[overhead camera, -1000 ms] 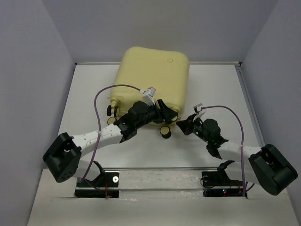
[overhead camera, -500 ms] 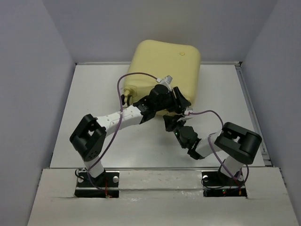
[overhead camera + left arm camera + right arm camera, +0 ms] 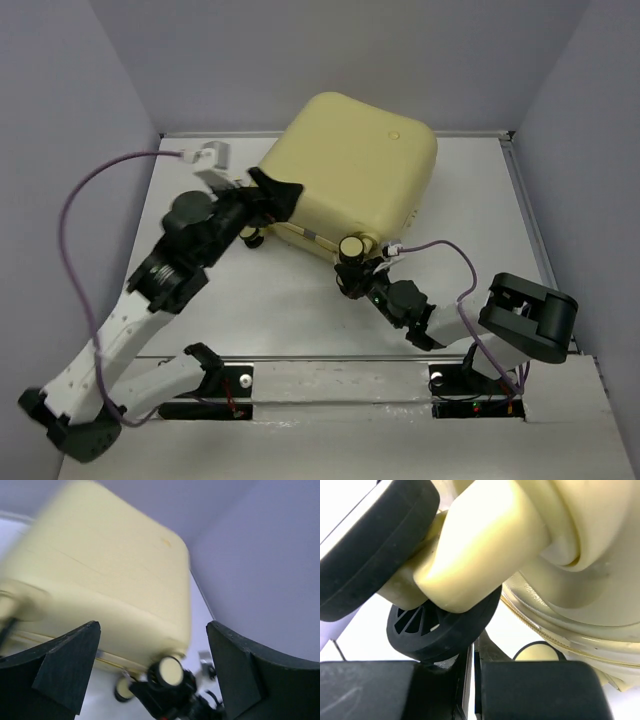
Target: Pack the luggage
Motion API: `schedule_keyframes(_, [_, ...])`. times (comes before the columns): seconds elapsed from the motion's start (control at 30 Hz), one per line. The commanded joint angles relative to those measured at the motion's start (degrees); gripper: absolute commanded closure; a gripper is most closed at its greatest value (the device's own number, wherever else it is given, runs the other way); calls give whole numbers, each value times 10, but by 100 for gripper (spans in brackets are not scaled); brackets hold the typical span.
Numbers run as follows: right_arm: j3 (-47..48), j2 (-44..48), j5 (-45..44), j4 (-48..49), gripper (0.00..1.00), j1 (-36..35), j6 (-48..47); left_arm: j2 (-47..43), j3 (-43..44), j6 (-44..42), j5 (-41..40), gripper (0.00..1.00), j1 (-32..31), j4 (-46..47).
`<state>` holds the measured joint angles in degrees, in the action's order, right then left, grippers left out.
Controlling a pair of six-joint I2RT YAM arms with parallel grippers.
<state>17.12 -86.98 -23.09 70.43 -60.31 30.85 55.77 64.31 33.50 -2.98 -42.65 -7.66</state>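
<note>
The luggage (image 3: 350, 170), a pale-yellow hard-shell suitcase, lies closed and turned at an angle at the back of the white table. My left gripper (image 3: 270, 203) is open at its near-left corner, with nothing between the fingers. In the left wrist view the luggage (image 3: 100, 575) fills the space ahead of the wide-apart fingers (image 3: 65, 665). My right gripper (image 3: 352, 275) is shut, its tips just under a caster wheel (image 3: 352, 247) at the near corner. Up close, the black wheel (image 3: 440, 625) and its cream fork (image 3: 480, 555) sit right above the right gripper (image 3: 476, 665).
Grey walls close in the table on the left, back and right. A raised rail (image 3: 525, 210) runs along the table's right edge. A purple cable (image 3: 80, 210) loops off the left arm, another (image 3: 455, 255) off the right. The arm bases sit on the near ledge (image 3: 330, 385).
The left gripper has opened, letting go of the luggage's near edge, and swung left to its near-left corner. The luggage has turned further and shifted right. The right gripper stays shut under the wheel.
</note>
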Motion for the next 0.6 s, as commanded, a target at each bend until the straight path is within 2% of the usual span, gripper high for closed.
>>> schedule_keyframes(0.0, [18, 20, 54, 25, 93, -14, 6, -58, -50, -103, -83, 1, 140, -203])
schedule_keyframes(0.13, [19, 15, 59, 20, 93, -14, 9, -54, -81, -152, -65, 1, 203, -202])
schedule_keyframes(0.2, [21, 8, 67, 18, 93, -14, 9, -27, -84, -188, -20, 1, 236, -180])
schedule_keyframes(0.37, [21, 1, 80, 23, 93, -14, 9, 38, -66, -242, 26, 1, 254, -124])
schedule_keyframes(0.4, [20, 1, 81, 23, 93, -14, 8, 52, -52, -252, 57, 1, 254, -122])
schedule_keyframes(0.57, [24, 0, 89, 20, 93, -14, 4, 88, -29, -274, 24, 1, 254, -112])
